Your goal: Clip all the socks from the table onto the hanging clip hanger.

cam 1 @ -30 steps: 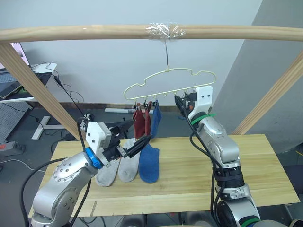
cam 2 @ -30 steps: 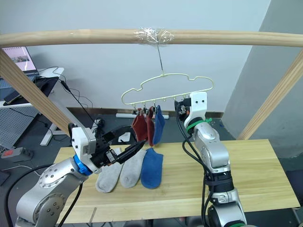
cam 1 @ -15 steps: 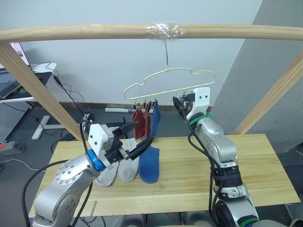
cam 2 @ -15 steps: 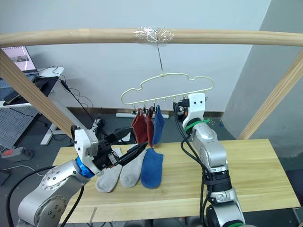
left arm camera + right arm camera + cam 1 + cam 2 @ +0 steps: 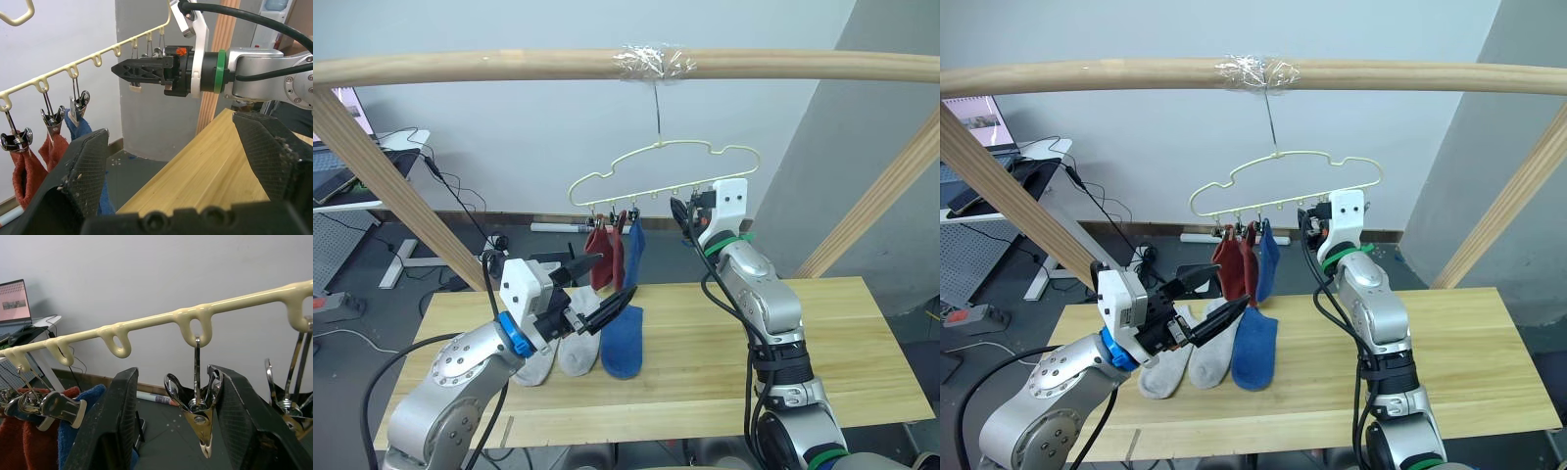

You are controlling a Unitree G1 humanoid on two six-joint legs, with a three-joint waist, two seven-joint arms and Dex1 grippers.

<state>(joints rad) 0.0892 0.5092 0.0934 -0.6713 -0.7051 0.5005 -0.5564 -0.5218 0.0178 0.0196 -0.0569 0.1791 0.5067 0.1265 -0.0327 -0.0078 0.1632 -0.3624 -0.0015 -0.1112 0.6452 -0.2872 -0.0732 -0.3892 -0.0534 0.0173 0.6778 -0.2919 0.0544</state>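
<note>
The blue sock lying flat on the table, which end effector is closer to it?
Left. The left end effector hovers open high above the table; the right end effector is up at the clip hanger.

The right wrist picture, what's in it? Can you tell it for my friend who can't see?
Two black fingers of the robot's right claw stand open on either side of an empty metal clip hanging from the pale yellow clip hanger. Farther along the hanger, other clips hold a blue sock and a rust red sock.
</note>
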